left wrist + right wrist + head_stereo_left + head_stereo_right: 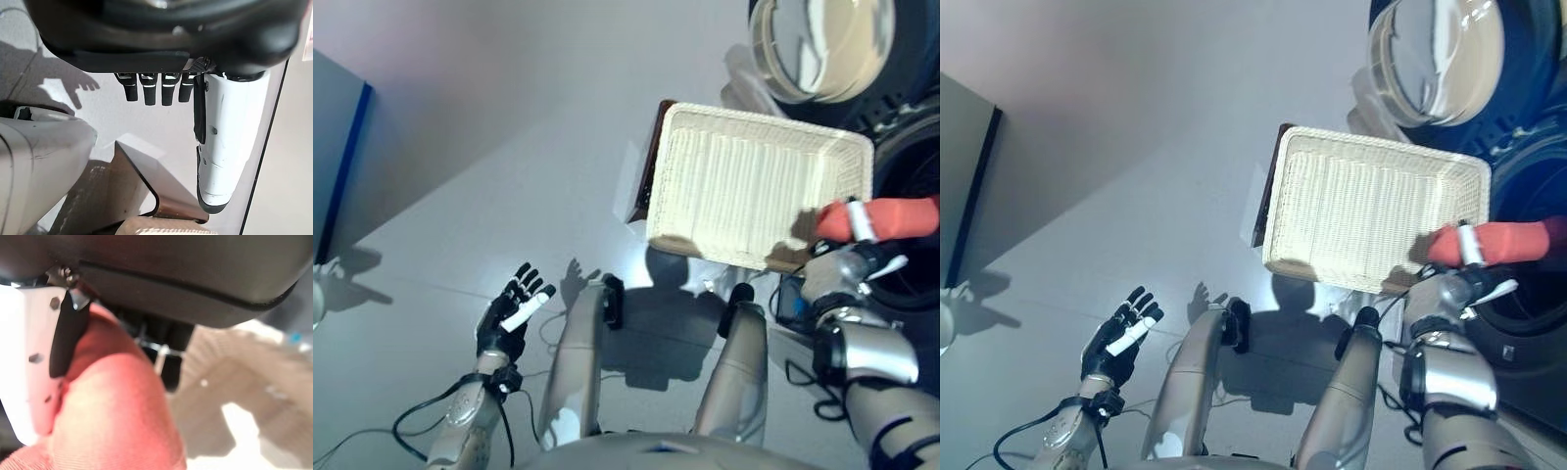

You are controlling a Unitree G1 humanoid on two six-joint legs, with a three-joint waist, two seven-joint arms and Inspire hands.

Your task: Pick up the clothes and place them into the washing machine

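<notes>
Right robot hand (850, 253) carrying a red garment (886, 217) toward the washing machine drum (913, 220).

The garment is bunching softly between the white-covered thumb and curled fingers, so it is likely light, limp and prone to trailing; a pinch around the gathered middle, as here, looks the safest hold. It is hanging just past the near corner of the white wicker basket (685, 157), at the dark drum opening. The basket is standing empty raised off the floor, and the round glass door (822, 44) is swinging open above it. The left robot hand (512, 313) is idling low over the floor, fingers straight and spread, holding nothing.
</notes>
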